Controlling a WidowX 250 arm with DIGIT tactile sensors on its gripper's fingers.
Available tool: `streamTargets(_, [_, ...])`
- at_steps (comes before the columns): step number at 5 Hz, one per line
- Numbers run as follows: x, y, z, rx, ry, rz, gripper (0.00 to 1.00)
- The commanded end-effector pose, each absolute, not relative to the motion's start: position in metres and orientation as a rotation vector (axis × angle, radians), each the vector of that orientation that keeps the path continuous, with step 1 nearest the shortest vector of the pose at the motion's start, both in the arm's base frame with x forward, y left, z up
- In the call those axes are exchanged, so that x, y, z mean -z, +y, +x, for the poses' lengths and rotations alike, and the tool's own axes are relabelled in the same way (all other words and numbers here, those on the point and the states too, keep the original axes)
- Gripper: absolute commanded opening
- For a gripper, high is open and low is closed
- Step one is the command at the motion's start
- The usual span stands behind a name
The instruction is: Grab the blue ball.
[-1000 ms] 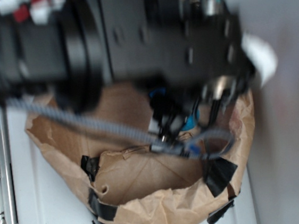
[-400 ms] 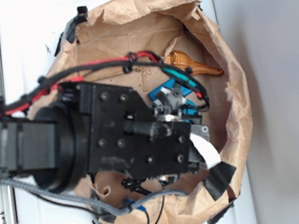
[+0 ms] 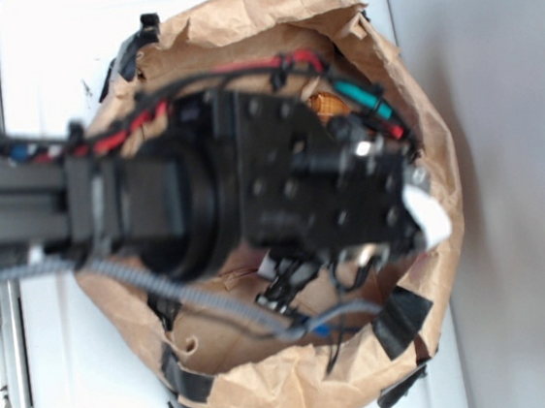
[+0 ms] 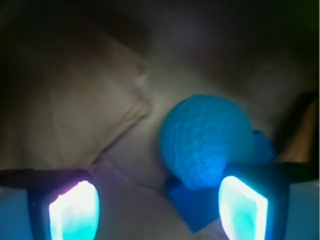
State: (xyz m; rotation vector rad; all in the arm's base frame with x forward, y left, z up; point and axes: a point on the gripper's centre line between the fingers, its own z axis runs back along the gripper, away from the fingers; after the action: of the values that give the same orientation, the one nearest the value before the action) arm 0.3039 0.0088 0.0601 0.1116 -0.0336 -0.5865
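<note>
end effector (image 4: 157, 207) spread, unclenched — blue ball (image 4: 206, 141) atop blue block (image 4: 200, 210) inside paper bag (image 3: 302, 396).

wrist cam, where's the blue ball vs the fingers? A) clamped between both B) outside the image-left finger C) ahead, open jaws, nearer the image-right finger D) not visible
C: the blue ball sits ahead of the open gripper, just above the image-right finger, not clamped.

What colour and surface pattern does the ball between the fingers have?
The ball is teal-blue with fine dimpled texture; the wrist view shows it best.
</note>
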Motion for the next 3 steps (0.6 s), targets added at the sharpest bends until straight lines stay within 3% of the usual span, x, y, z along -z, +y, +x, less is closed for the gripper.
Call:
streamTargets(1, [-0.065, 0.020, 0.334, 0.589, -0.058, 0.087, 1.00])
streamTargets(3, [-0.035, -0.005, 0.345, 0.632, -0.089, 0.125, 1.00])
